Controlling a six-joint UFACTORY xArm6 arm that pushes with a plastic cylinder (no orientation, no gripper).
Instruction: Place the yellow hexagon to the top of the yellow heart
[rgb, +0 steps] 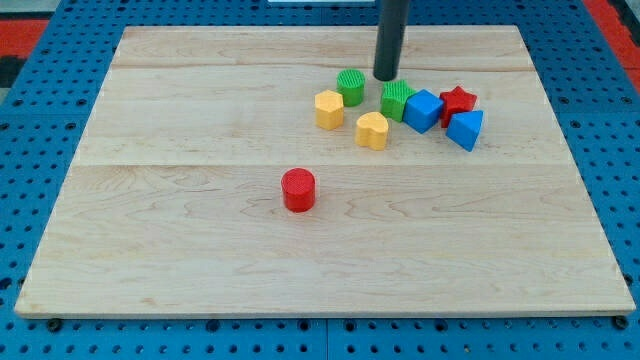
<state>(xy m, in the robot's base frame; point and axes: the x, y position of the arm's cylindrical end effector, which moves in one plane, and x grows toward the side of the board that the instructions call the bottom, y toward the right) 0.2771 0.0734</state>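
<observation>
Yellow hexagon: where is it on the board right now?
The yellow hexagon sits in the camera view's upper middle, at the left end of the cluster, just below-left of the green cylinder and left of the yellow heart.

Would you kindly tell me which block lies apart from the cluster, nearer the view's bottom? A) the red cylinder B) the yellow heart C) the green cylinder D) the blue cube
A: the red cylinder sits alone toward the view's bottom left, while the yellow heart, blue cube and green cylinder crowd together near my tip.
</observation>
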